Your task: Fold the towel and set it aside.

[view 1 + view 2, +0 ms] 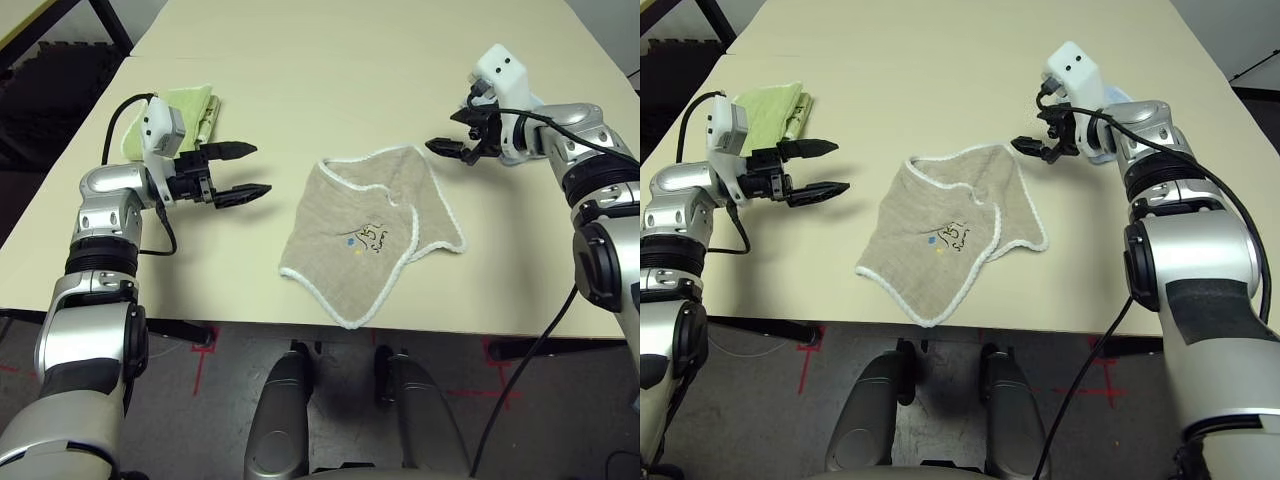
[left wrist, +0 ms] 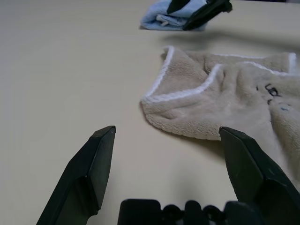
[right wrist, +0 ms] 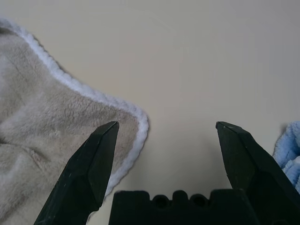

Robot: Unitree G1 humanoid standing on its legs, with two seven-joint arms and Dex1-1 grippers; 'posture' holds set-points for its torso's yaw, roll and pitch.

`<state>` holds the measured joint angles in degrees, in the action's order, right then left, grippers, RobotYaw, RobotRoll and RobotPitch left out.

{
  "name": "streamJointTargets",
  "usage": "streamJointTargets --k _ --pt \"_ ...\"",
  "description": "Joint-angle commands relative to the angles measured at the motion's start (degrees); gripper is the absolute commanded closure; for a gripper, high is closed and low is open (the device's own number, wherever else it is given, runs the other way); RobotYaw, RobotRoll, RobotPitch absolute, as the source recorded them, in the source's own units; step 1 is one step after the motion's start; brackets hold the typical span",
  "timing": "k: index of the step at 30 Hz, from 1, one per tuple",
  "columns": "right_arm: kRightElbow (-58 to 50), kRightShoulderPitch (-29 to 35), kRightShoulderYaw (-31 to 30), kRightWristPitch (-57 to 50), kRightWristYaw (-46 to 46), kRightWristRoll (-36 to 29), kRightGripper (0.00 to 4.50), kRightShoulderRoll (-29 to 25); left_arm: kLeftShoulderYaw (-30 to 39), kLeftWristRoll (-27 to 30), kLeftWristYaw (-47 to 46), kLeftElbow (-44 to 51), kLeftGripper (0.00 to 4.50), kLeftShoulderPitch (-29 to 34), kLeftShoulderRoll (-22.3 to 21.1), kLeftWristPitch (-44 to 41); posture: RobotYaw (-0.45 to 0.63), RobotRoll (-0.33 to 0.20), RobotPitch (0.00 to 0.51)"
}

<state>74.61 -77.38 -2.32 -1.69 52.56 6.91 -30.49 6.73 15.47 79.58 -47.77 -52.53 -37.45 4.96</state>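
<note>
So the towel (image 1: 370,232) is lying loose on the cream table (image 1: 300,90), pretty much dead centre between the two arms and close to the near edge. It's the beige terry one with the white stitched border, and it's kind of half folded over itself in a lumpy, uneven shape, with one flap overlapping the main part and a corner pointing toward the table's front edge. You can see the little embroidered motif (image 1: 368,238) with a blue dot and a yellow dot facing up near the middle. The left gripper (image 1: 238,170) hovers off to the towel's left, pointing across at it, jaws spread wide with nothing between them, not touching the cloth. The right gripper (image 1: 452,150) is up by the towel's far right corner, also gaping wide and empty, tilted down a bit, with the white edging just below its fingertips in the right wrist view. There's a lime-green folded towel (image 1: 185,112) sitting behind the left gripper toward the table's left side, and a light blue folded towel (image 2: 165,18) just behind the right gripper. No bins, trays or boxes anywhere on the table that I can spot, everything's just flat on the surface.
</note>
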Motion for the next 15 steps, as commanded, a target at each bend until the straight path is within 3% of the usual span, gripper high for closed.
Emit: streamJointTargets --k 1,12,15 --pt "0.4 -0.1 2.1 0.7 -0.2 -1.3 0.00 -0.3 1.5 1.4 -2.7 3.6 0.03 1.3 -0.4 -2.5 0.14 0.000 0.322" --pt "0.3 -2.3 3.6 1.9 1.9 -1.5 0.00 -2.1 1.4 3.3 -5.3 13.9 0.03 3.2 -0.2 -9.5 0.11 0.000 0.440" --pt "0.5 -2.4 3.4 2.1 2.6 -1.2 0.00 -1.9 1.3 3.6 -5.5 16.1 0.03 4.2 -0.2 -10.5 0.12 0.000 0.446"
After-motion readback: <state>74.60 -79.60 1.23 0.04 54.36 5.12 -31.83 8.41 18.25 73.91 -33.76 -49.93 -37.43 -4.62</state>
